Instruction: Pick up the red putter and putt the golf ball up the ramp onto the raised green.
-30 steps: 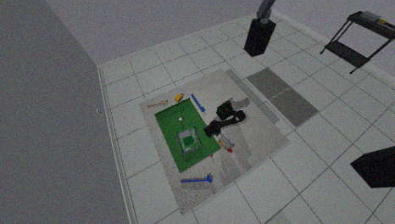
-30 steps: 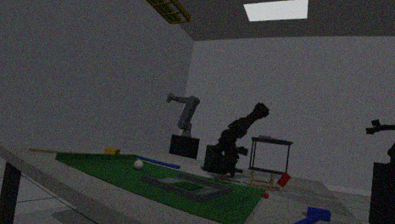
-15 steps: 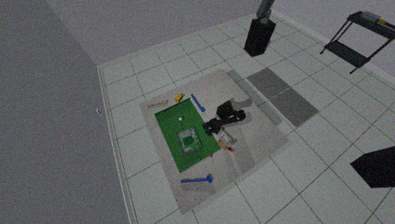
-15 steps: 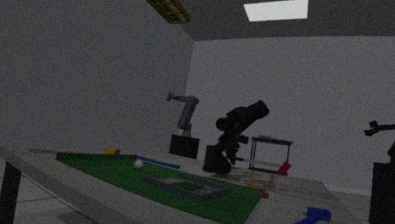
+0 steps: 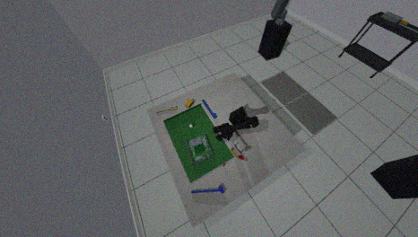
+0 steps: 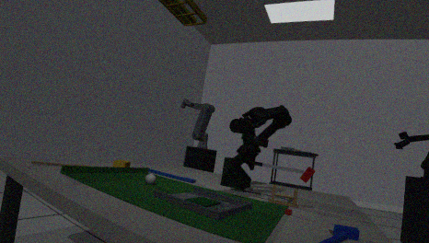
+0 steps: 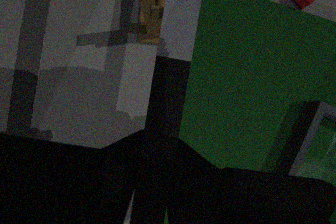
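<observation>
My gripper (image 5: 218, 134) (image 6: 251, 162) (image 7: 156, 139) is shut on the black grip of the red putter. The putter's red head (image 5: 241, 157) (image 6: 307, 174) is held up in the air, above and beside the wooden stand; its grey shaft (image 7: 180, 30) runs away from the fingers in the wrist view, and the head is out of that view. The white golf ball (image 5: 191, 126) (image 6: 150, 179) rests on the green mat (image 5: 179, 132) (image 6: 106, 181) (image 7: 240, 75). The raised green (image 5: 200, 149) (image 6: 202, 201) sits inside a grey ramped frame (image 7: 307, 137) on the mat.
The wooden stand (image 6: 284, 197) (image 7: 150, 22) is beside the mat, near a small red object (image 5: 223, 164) (image 6: 288, 212). One blue club (image 5: 209, 109) (image 6: 172, 176) lies behind the mat, another (image 5: 206, 190) (image 6: 345, 234) at the opposite end. A yellow block (image 5: 189, 103) (image 6: 121, 163) lies near a wooden stick (image 5: 167, 109).
</observation>
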`<state>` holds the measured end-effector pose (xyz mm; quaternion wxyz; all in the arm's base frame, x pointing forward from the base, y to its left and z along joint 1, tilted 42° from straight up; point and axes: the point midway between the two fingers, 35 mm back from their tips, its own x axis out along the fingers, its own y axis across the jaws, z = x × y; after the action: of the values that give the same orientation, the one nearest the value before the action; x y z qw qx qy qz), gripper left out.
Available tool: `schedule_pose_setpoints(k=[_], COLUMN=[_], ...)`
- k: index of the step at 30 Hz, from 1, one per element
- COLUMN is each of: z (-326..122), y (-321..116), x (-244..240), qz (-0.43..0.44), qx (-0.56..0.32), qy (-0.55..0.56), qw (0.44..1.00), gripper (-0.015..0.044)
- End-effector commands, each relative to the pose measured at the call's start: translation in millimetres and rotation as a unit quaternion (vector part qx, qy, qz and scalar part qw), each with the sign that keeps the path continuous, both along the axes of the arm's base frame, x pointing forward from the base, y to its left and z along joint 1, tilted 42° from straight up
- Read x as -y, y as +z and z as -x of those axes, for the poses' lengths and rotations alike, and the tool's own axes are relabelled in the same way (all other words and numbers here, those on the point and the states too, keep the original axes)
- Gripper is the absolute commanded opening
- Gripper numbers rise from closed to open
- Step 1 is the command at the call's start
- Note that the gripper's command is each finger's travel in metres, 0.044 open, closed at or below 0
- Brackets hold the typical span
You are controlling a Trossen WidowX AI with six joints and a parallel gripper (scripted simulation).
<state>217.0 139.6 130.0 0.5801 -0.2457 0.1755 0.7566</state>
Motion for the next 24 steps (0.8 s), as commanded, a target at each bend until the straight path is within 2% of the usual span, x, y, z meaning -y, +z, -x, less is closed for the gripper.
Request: schedule_pose_setpoints(k=[1, 13, 24], z=[-20, -61, -87], y=[-9, -51, -91], x=[15, 72, 129], qz=[0.023, 0.089, 0.137], qx=[-0.035, -0.155, -0.268], qy=[-0.046, -0.174, -0.289], qw=[0.998, 0.968, 0.909], gripper=[0.0, 0.0, 0.0])
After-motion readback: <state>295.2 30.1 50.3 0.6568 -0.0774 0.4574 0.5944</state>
